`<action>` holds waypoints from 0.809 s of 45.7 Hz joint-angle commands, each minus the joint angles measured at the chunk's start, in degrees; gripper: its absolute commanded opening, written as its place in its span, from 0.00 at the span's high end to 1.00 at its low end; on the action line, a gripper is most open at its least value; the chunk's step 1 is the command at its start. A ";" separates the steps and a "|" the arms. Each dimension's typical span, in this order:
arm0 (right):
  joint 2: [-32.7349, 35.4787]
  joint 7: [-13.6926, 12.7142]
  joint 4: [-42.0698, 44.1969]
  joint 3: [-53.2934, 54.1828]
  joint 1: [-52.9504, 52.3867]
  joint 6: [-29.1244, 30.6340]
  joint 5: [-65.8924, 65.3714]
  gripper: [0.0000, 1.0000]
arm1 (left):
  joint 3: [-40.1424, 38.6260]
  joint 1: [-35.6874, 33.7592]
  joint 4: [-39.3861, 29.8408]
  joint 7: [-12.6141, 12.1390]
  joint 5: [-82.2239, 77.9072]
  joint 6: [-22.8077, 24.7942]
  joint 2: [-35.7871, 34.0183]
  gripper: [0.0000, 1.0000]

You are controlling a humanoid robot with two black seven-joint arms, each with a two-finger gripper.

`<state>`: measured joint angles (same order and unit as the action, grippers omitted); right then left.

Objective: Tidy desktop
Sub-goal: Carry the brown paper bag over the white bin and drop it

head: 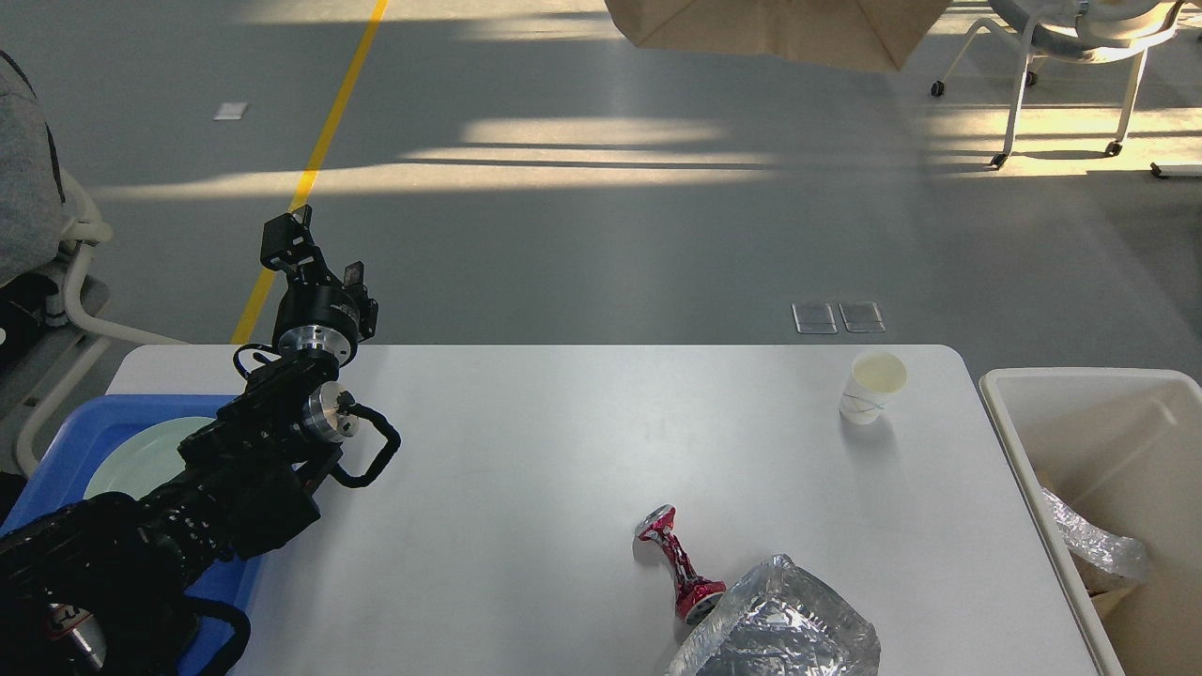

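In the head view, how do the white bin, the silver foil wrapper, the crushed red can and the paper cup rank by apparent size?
Largest to smallest:
1. white bin, partly cut off by the frame
2. silver foil wrapper, also cut off, and nearest the camera
3. crushed red can and paper cup: too alike to rank

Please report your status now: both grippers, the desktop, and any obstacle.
Left gripper open, empty, at the desktop far-left edge. Right gripper out of view. Paper cup, crushed red can, clear wrapper on the desktop. Nothing blocking.
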<state>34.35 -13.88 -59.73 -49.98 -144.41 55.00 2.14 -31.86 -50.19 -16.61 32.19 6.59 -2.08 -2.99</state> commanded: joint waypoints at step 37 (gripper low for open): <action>6.16 0.17 30.02 -6.53 68.02 -19.38 -11.37 1.00 | 0.05 0.00 0.00 0.07 0.00 -0.03 0.00 0.04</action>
<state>40.57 -13.63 -29.75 -55.78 -81.96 45.70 -7.28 -31.86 -50.19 -16.61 32.19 6.59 -2.05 -2.99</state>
